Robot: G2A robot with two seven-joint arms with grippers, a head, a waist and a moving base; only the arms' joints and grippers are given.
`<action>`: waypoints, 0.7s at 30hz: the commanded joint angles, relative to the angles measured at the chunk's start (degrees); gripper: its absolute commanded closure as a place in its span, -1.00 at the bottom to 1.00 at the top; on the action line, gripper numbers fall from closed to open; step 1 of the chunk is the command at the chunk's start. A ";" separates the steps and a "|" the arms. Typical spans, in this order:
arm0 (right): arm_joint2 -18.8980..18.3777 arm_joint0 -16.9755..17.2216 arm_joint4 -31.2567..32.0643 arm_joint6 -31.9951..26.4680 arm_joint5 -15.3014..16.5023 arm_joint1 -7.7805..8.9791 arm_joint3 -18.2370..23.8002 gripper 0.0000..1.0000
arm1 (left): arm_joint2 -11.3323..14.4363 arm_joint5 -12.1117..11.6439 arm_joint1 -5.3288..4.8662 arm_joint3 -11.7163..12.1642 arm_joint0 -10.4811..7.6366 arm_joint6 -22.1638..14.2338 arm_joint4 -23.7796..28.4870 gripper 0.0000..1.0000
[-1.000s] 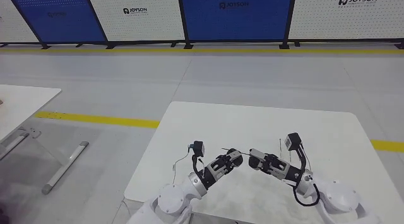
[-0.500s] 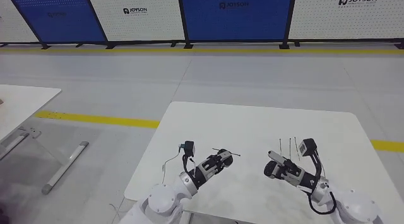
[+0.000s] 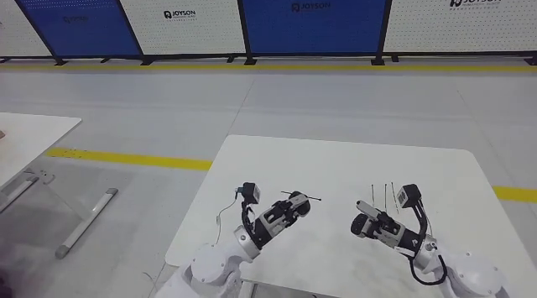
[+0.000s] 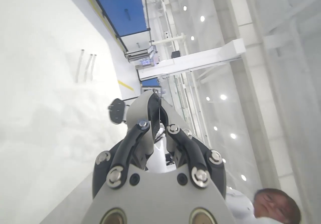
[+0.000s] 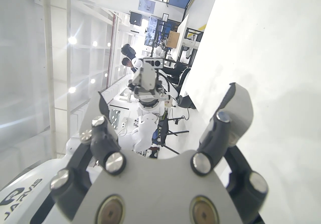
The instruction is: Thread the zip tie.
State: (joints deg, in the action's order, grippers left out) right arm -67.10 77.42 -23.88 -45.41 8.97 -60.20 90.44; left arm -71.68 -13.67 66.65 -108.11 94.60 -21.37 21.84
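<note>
A: Where is the tie [image 3: 312,198] sitting now?

B: The left gripper [image 3: 299,200] is holding it above the near part of the table [image 3: 336,159]. The thin dark strip is crossing between the pads, and both ends are sticking out to the sides. In the left wrist view the fingers [image 4: 140,107] are pressing together on it, so the grasp is looking firm.

A: And the right gripper [image 3: 357,216]?

B: It is hanging well apart from the left one, also over the table, and it is carrying nothing. In its own wrist view the fingers [image 5: 237,99] are standing wide apart.

A: Are other ties lying around?

B: Yes, three spare ties [image 3: 384,190] are lying side by side on the table, near the right gripper.

A: So which step are we looking at?

B: I am judging that the threading is not yet done. I am not seeing any loop, and the strip is looking straight. I cannot tell which end is the head, because it is too small.

A: What is the next move asking for?

B: I am thinking the right gripper needs to come to one free end and close on it, then bend the strip until the tail is meeting the slot of the head. This is calling for very fine alignment, because the slot is probably tiny. The left grasp needs to be tight, or the tie is risking to turn between the pads.
</note>
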 commanded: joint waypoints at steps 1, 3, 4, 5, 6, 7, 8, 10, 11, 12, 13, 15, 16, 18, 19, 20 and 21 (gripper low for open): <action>0.00 0.00 0.00 0.00 0.00 0.00 0.00 -1.00 | -1.96 -2.17 -0.35 -3.12 1.97 -1.67 0.55 1.00; 0.00 0.00 0.00 0.00 0.00 0.00 0.00 -1.00 | -3.99 -3.86 -0.74 -6.18 4.46 -3.70 1.36 1.00; 0.00 0.00 0.00 0.00 0.00 0.00 0.00 -1.00 | -4.74 -4.49 -0.89 -7.40 5.41 -4.51 1.43 1.00; 0.00 0.00 0.00 0.00 0.00 0.00 0.00 -1.00 | -5.44 -4.78 -1.01 -8.36 6.35 -4.91 1.40 1.00; 0.00 0.00 0.00 0.00 0.00 0.00 0.00 -1.00 | -6.21 -4.67 -1.12 -9.31 7.43 -4.46 1.15 1.00; 0.00 0.00 0.00 0.00 0.00 0.00 0.00 -1.00 | -6.44 -4.33 -1.16 -9.64 7.84 -4.27 1.01 1.00; 0.00 0.00 0.00 0.00 0.00 0.00 0.00 -1.00 | -6.44 -4.33 -1.16 -9.64 7.84 -4.27 1.01 1.00; 0.00 0.00 0.00 0.00 0.00 0.00 0.00 -1.00 | -6.44 -4.33 -1.16 -9.64 7.84 -4.27 1.01 1.00; 0.00 0.00 0.00 0.00 0.00 0.00 0.00 -1.00 | -6.44 -4.33 -1.16 -9.64 7.84 -4.27 1.01 1.00; 0.00 0.00 0.00 0.00 0.00 0.00 0.00 -1.00 | -6.44 -4.33 -1.16 -9.64 7.84 -4.27 1.01 1.00; 0.00 0.00 0.00 0.00 0.00 0.00 0.00 -1.00 | -6.44 -4.33 -1.16 -9.64 7.84 -4.27 1.01 1.00; 0.00 0.00 0.00 0.00 0.00 0.00 0.00 -1.00 | -6.44 -4.33 -1.16 -9.64 7.84 -4.27 1.01 1.00; 0.00 0.00 0.00 0.00 0.00 0.00 0.00 -1.00 | -6.44 -4.33 -1.16 -9.64 7.84 -4.27 1.01 1.00; 0.07 0.13 0.26 0.60 0.02 -0.04 0.28 -1.00 | -6.41 -4.24 -1.14 -9.59 7.77 -4.02 1.09 1.00; 0.00 0.15 0.72 0.74 0.19 -0.03 0.54 -1.00 | -6.19 -3.91 -1.05 -9.50 7.46 -2.94 1.61 1.00; -0.39 0.08 1.78 0.63 0.58 0.06 0.60 -1.00 | -6.06 -3.71 -0.94 -9.47 7.03 -1.24 1.61 1.00; -0.96 -0.08 3.35 0.79 1.24 0.19 0.67 -1.00 | -6.12 -3.78 -0.83 -9.54 6.74 0.74 1.43 1.00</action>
State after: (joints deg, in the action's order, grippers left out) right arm -67.57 77.48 -21.90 -44.67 9.68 -60.13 91.07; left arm -77.79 -17.45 65.71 -117.60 101.63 -22.78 23.43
